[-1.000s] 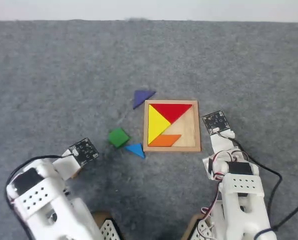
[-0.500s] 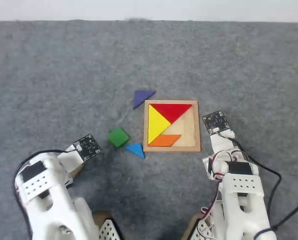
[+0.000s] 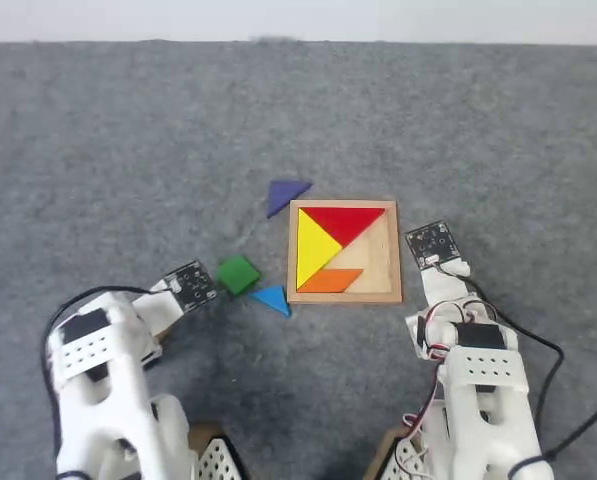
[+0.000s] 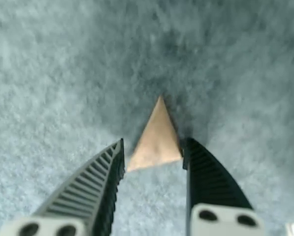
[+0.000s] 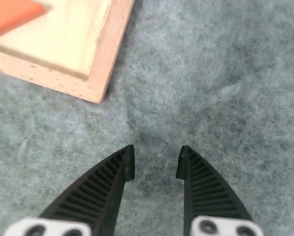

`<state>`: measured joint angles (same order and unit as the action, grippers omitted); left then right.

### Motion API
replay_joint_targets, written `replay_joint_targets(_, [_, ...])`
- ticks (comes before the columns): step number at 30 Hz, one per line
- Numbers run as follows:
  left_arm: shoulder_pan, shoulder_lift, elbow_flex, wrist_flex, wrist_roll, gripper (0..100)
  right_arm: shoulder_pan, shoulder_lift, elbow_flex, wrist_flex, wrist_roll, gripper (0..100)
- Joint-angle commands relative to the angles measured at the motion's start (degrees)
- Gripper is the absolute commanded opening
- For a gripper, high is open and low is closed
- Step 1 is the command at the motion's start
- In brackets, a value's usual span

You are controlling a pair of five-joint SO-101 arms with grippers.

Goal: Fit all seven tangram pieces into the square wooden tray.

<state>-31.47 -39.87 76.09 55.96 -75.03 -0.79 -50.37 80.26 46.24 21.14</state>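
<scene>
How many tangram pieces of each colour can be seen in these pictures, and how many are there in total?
red triangle: 1
yellow triangle: 1
orange parallelogram: 1
purple triangle: 1
green square: 1
blue triangle: 1
tan triangle: 1
Total: 7

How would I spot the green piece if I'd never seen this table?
Find the square wooden tray on the grey mat. Four loose pieces lie off its left side, and the green piece is second farthest from it. It alone is square, unlike the blue triangle and the purple triangle.
</scene>
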Motion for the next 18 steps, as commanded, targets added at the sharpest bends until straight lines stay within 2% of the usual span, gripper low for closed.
replay_joint_targets(1, [2.99,1.58,-0.48,-0.53,3.52,19,-0.4,-1.45,-0.26,-1.54,0.35,15.8])
replay_joint_targets(5, [3.16,1.67,-0.75,2.55,3.78,18,-0.4,-1.45,-0.26,-1.45,0.44,15.8])
replay_joint_targets(18, [2.99,1.76,-1.27,2.64,8.09,20,-0.4,-1.45,-0.26,-1.01,0.53,15.8])
